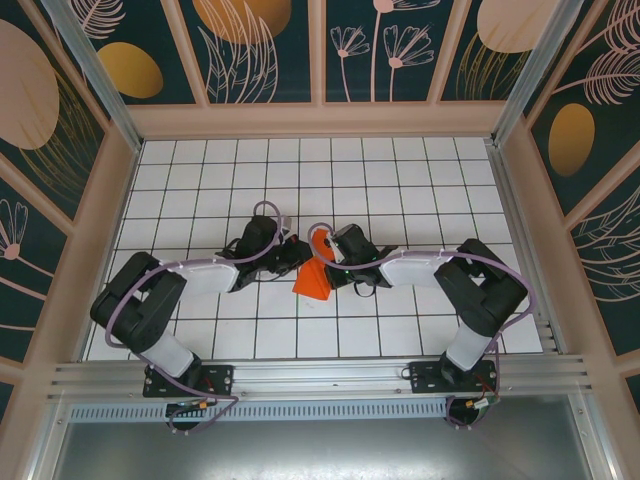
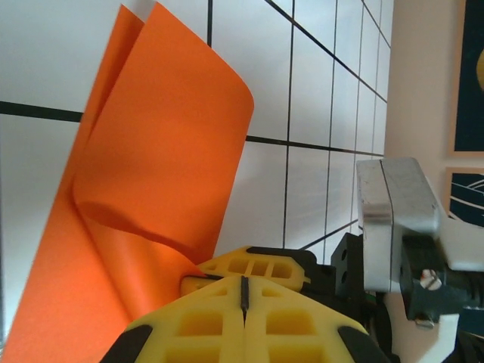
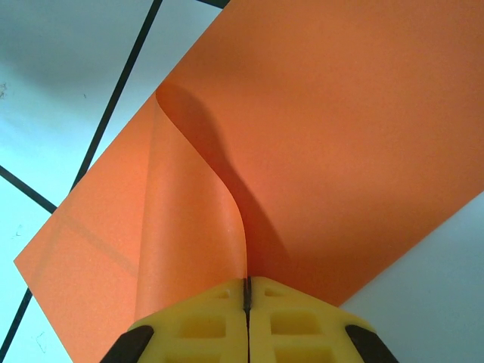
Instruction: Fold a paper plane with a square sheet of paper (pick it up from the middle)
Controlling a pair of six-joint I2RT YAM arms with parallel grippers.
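Top external first: where is the paper? — Ana

Over the middle of the tabletop, about midway between the left and right edges and somewhat nearer the near edge than the far one. It shows as a small orange wedge with its broad end toward the near edge. I cannot tell whether that end touches the tiles. — Ben

And the arms? — Ana

Both reach inward and meet at the paper. The left gripper comes in from the left and the right gripper from the right, their tips close together around the paper's middle. — Ben

What has the right one got? — Ana

In the right wrist view its yellow fingers are pressed together, with a curled edge of the sheet running straight into the seam between them. So it is closed and pinching the paper, which bends in an S-shaped fold and spreads out above the tiles. — Ben

The left? — Ana

In the left wrist view its yellow fingers also meet with no gap. The paper stands up in two layers, curling over at the top, and drops to the left side of the fingertips. I cannot tell whether any edge is caught between them. — Ben
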